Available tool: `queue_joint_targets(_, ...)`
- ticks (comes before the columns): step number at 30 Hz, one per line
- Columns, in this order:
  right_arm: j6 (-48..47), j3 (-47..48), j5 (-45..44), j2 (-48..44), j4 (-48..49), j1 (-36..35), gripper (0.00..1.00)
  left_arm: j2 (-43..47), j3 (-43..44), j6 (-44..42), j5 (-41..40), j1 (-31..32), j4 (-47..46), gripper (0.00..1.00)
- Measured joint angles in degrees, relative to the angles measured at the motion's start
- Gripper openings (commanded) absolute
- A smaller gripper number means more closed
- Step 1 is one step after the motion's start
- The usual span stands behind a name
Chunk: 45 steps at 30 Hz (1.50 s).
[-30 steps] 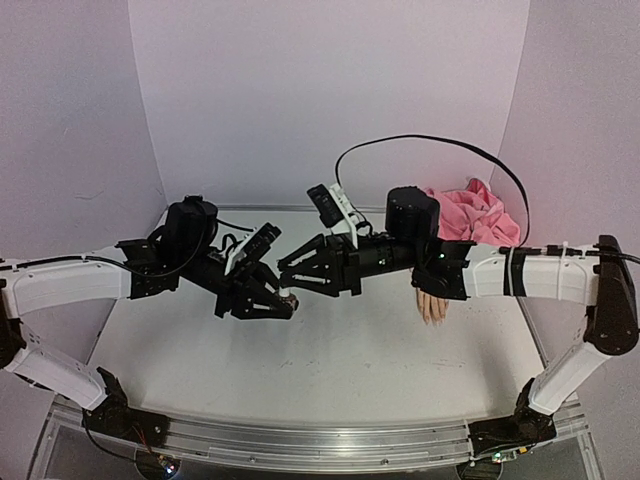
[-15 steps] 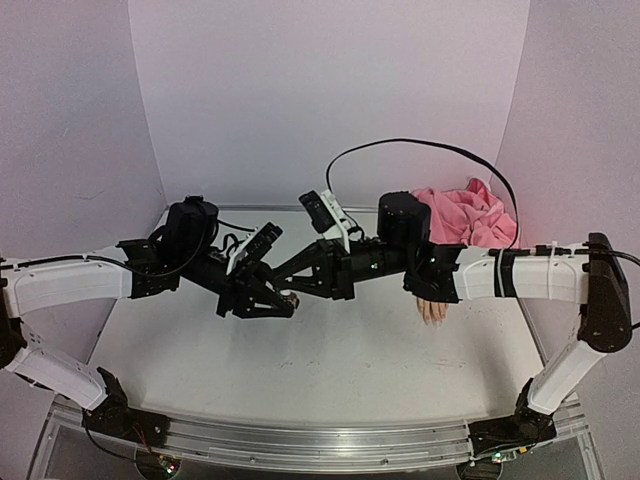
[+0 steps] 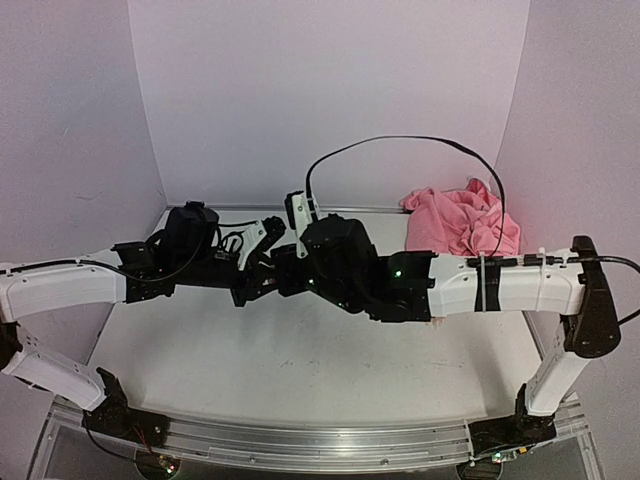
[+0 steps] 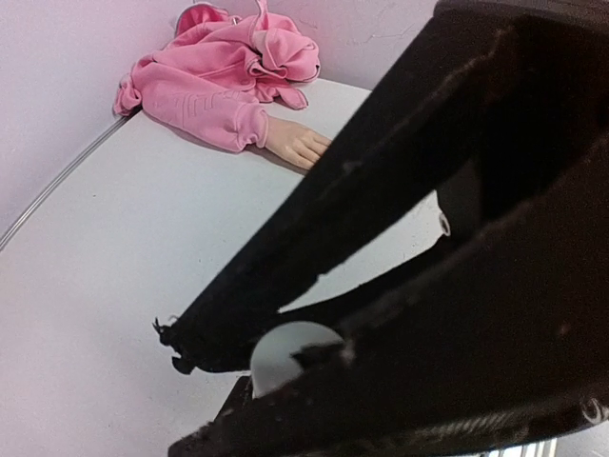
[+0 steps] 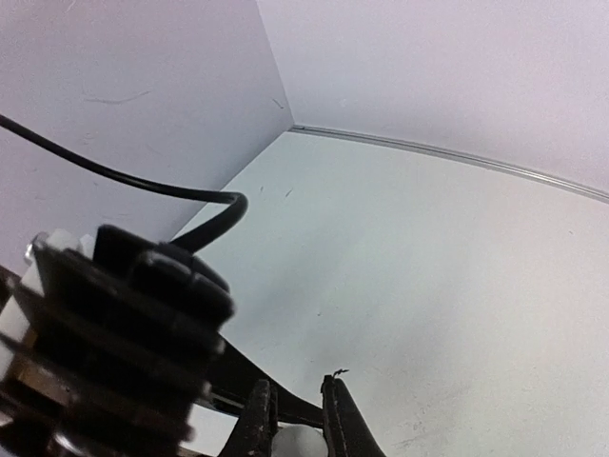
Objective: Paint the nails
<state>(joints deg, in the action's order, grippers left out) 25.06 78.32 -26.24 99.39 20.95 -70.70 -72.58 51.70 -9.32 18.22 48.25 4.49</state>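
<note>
Overhead | right arm (image 3: 500, 285) blocks mannequin hand (image 4: 300, 145) | pink sleeve (image 3: 462, 222) behind

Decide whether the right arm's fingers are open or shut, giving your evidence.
Shut. In the right wrist view the fingers stand close together, pinching a small white object between them; what it is cannot be told.

Soft pink cloth sleeve (image 4: 205, 100); beside it, a smooth, matt flesh-coloured mannequin hand (image 4: 297, 145) on the matt, faintly scuffed white tabletop (image 4: 95, 286).
</note>
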Motion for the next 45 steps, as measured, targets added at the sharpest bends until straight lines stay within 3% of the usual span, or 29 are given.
queue_joint_targets(2,0.68,-0.13,-2.64,0.04,0.04,-0.72,0.03,0.02,0.0,-0.74,-1.79,0.92,0.0,0.0)
queue_joint_targets(8,-0.44,-0.17,0.09,-0.11,0.57,0.33,0.42,0.33,0.0,-1.14,-3.85,0.85,-0.33,0.0)
queue_joint_targets(13,-2.34,-6.29,8.63,-5.62,0.7,3.34,0.75,0.44,0.0,-1.07,-5.9,-1.2,-0.07,0.0)
queue_joint_targets(16,-3.37,-13.4,17.09,-13.44,3.34,6.71,0.87,0.63,0.02,-1.07,-3.74,-1.38,-0.07,0.0)
queue_joint_targets(19,-4.0,-18.4,26.27,-20.09,7.32,10.51,0.81,0.63,0.02,-1.11,1.9,-1.36,-0.07,0.0)
queue_joint_targets(22,-5.33,-22.01,35.76,-24.2,11.69,15.78,0.76,0.63,0.09,-1.01,14.69,-1.42,-0.09,0.0)
queue_joint_targets(26,-6.93,-24.41,48.68,-24.96,16.44,17.03,0.72,-0.72,2.23,0.5,32.74,-1.01,-0.09,0.0)
queue_joint_targets(29,-7.48,-24.0,58.82,-22.6,20.0,16.87,0.63,-2.6,3.78,1.77,41.2,-0.76,-0.63,0.0)
queue_joint_targets(35,-6.49,-20.06,70.9,-13.44,24.09,16.55,0.52,-3.26,3.78,2.27,46.51,-0.79,-0.5,0.0)
queue_joint_targets(45,-3.06,-14.27,78.36,-6.67,29.24,15.69,0.31,-3.26,3.78,2.32,47.84,-0.94,-0.5,0.0)
